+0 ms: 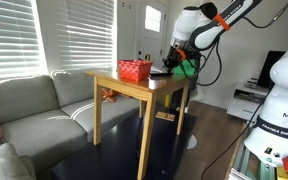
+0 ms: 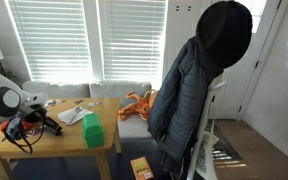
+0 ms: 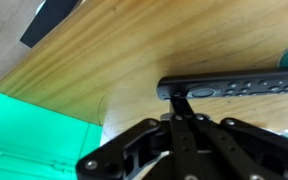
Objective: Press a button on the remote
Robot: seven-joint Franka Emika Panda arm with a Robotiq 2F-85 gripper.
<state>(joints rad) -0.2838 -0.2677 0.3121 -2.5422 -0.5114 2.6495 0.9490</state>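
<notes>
While closed jaws sit at the remote (image 3: 232, 87) | red basket (image 1: 135, 70) contents unclear

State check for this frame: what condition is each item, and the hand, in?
remote: flat on the table, buttons up.
hand: shut, at the remote's near edge.
green block: resting on the table.
red basket: upright on the table.
jacket: hanging up.

grey sofa (image 1: 24, 105), window blinds (image 2: 54, 40), wood tbl (image 1: 119, 83)

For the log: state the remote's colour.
The remote is black; the wrist view shows it best.
</notes>
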